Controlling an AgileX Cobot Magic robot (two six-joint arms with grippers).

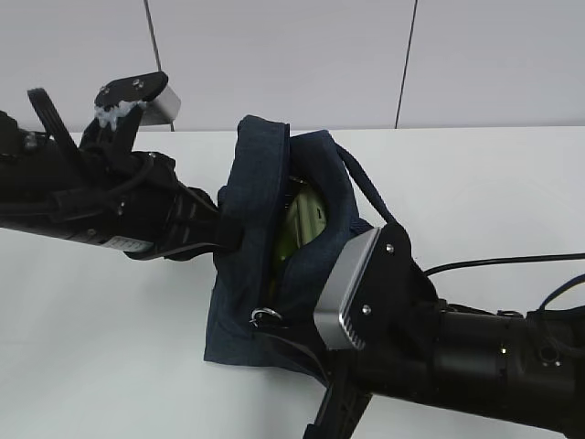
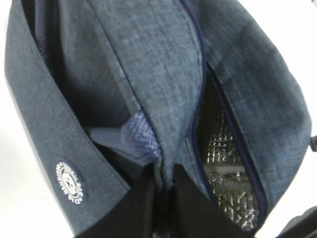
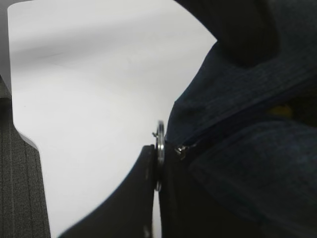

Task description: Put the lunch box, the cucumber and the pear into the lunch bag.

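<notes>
Your left arm [image 1: 101, 206] is matte black, with ribbed plastic shells and thin black cables looping along it. Its wrist camera [image 1: 146, 96] is a silver-grey box under a black plate with small screws. Your right arm [image 1: 475, 357] is black too, trailing black cables, with a tiny lit dot. Its camera housing [image 1: 352, 288] is brushed silver with shiny screws.

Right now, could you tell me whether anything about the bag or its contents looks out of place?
Nothing looks spilled or damaged. The lunch bag is slumped and its zip is still partly open, with the lunch box showing through the gap.
</notes>
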